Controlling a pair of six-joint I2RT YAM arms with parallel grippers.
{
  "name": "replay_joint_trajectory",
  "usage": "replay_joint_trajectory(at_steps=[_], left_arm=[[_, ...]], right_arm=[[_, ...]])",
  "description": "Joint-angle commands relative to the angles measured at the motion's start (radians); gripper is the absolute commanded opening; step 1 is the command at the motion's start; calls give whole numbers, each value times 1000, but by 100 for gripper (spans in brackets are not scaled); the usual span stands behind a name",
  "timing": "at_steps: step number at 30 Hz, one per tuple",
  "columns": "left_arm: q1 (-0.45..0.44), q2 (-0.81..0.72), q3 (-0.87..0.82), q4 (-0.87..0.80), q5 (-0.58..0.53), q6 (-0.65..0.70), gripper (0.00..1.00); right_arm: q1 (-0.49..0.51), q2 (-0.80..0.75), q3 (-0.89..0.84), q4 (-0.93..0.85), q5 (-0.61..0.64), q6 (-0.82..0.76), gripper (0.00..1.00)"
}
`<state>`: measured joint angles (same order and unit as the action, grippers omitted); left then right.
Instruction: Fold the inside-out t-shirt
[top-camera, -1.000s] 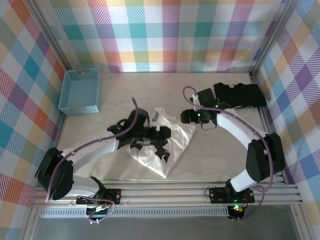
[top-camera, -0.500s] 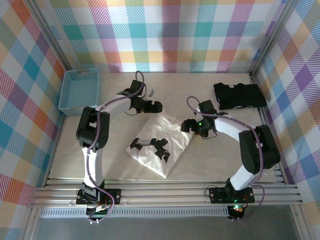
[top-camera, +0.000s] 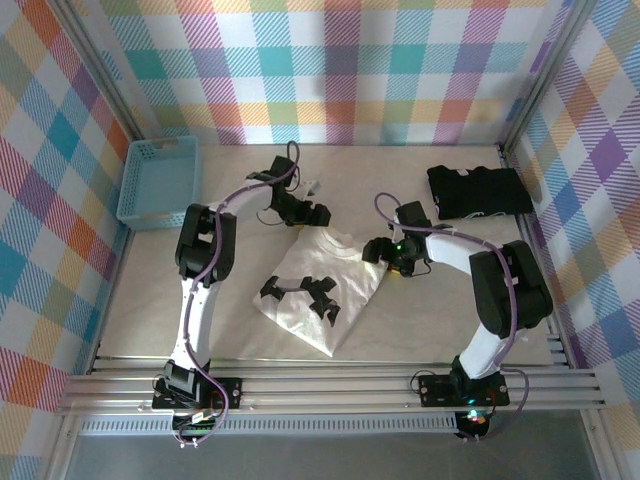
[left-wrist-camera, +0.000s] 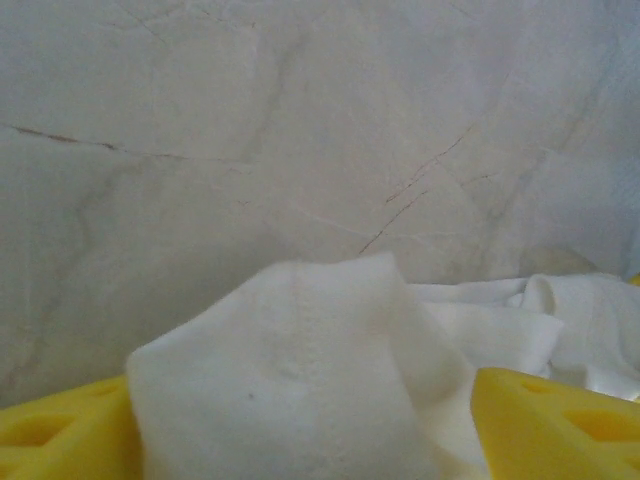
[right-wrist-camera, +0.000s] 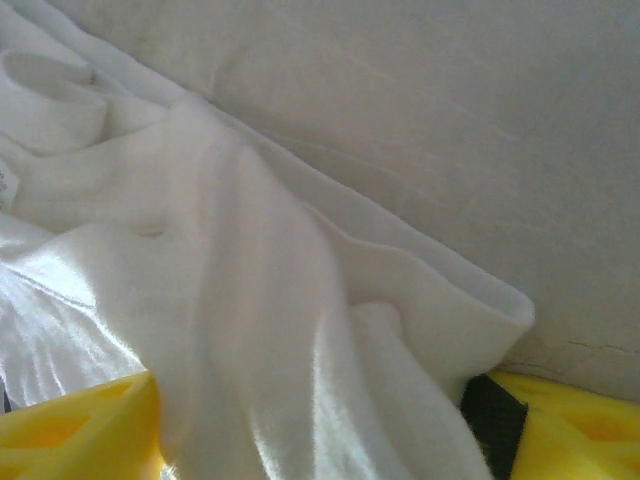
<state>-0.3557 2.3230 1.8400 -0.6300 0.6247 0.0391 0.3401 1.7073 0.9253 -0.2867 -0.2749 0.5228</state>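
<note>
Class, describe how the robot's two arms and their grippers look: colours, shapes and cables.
The left arm and right arm have white tubular links, bulky black joints and purple cables running alongside. The left gripper and right gripper are black, with yellow fingertips.

Bare beige marbled tabletop (top-camera: 410, 330) lies open along the far edge, behind the crumpled white cotton t-shirt (top-camera: 352, 275); a blue plastic mesh basket (top-camera: 160, 182) fills the far-left corner, a folded black garment (top-camera: 478, 192) the far-right
</note>
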Motion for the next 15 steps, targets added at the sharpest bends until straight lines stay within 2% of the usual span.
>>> replay_joint_trajectory(at_steps=[1,3,8,15], left_arm=[[-17,64,32,-97,156,39,69],[-17,74,40,-106,173,41,61],[-8,106,88,-124,206,32,38],[17,122,118,-120,235,6,18]], right_arm=[[8,55,-2,123,-47,32,73],[8,51,0,142,-54,38,69],[7,75,23,170,-61,46,51],[8,112,41,252,-66,66,32]])
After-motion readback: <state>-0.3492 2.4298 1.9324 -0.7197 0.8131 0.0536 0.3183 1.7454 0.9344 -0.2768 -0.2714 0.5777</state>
